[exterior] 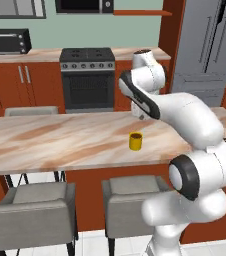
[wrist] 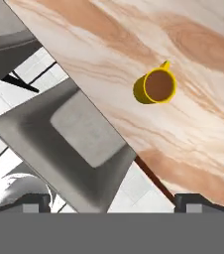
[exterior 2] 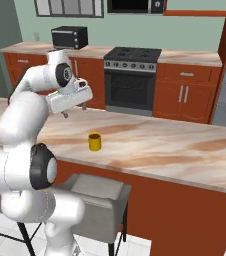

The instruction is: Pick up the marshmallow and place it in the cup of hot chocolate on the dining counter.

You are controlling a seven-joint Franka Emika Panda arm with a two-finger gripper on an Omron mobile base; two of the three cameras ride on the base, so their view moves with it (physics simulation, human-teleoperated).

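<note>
Nearest the base, two grey stools [exterior: 32, 212] are drawn up under the near edge of the desk [exterior: 60, 142], its veined marble top carried on a red-brown wooden base. On the desk top, toward the near edge and about midway along it, the cup of hot chocolate [exterior: 135, 141] is set upright, with bare marble all around it. From the hand view the cup [wrist: 156, 87] is looked down into, its dark brown inside and small handle being shown, and one stool seat [wrist: 67, 144] is seen below the desk edge. Above the desk, toward its near edge, the hand [exterior 2: 74, 110] is held clear of the cup and of the marble, its fingers spread wide apart with nothing between them. No marshmallow lies inside the cup. Behind the desk, a black stove [exterior: 87, 77] is set between red-brown cabinets, with a toaster oven [exterior: 10, 41] on the far worktop.
</note>
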